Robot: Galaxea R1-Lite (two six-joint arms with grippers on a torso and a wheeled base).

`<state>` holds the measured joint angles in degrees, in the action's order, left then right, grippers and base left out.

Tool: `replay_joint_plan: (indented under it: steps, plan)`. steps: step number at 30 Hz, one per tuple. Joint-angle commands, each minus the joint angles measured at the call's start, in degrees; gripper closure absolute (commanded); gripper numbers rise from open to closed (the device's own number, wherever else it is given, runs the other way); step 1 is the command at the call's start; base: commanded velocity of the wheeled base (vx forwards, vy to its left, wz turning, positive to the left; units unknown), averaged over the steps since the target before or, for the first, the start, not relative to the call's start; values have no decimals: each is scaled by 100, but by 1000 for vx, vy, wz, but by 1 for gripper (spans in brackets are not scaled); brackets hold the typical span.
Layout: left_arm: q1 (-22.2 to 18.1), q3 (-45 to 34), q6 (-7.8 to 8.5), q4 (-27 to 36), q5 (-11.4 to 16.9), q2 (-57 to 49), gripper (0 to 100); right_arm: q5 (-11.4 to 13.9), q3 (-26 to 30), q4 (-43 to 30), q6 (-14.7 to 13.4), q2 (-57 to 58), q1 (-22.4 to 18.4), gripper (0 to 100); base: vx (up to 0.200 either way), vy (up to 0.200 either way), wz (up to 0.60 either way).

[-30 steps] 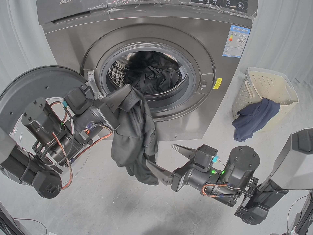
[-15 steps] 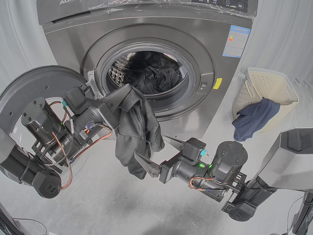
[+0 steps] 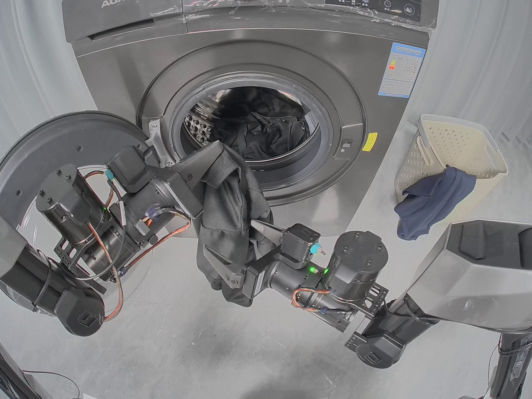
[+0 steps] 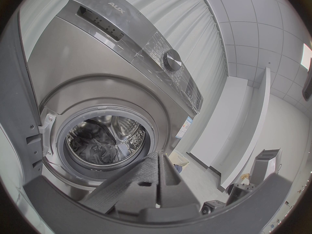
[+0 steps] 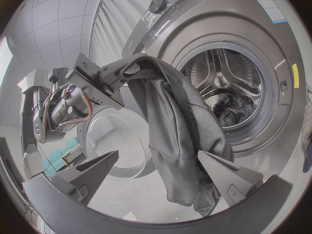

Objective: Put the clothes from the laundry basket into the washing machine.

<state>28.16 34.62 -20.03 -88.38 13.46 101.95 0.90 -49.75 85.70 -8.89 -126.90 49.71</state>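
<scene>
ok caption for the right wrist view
Open right gripper straddles the dark grey garment hanging from the left gripper before the washing machine.

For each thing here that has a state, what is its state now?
Round grey washing machine door: open, swung to the left.
Steel drum: holds dark clothes.
Dark grey garment: hanging from the left gripper.
Left gripper: shut on the garment.
Right gripper: open, garment's lower part between its fingers.
Cream perforated laundry basket: navy cloth draped over its rim.

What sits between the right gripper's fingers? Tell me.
The grey garment, hanging from the left gripper, dangles between the open fingers of the right gripper; the right wrist view shows it.
</scene>
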Motion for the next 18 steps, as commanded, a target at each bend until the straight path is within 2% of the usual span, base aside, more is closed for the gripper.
replay_joint_plan:
  steps: [1, 8, 9, 18]
  plan:
    - [-4, 1, -10, -4, -1, 0, 100, 6, -457, -45, -8, -432, -67, 0, 0, 0, 0]
    - [-4, 1, -10, -4, -1, 0, 100, 6, -799, -53, -8, -607, -76, 0, 0, 0, 0]
    - [-4, 1, -10, -4, -1, 0, 100, 6, -817, -45, -8, -616, -76, 100, 0, 0, 0]
    - [-30, 1, -10, -4, -1, 44, 100, -55, -861, 52, -17, -502, -6, 100, 0, 0, 0]
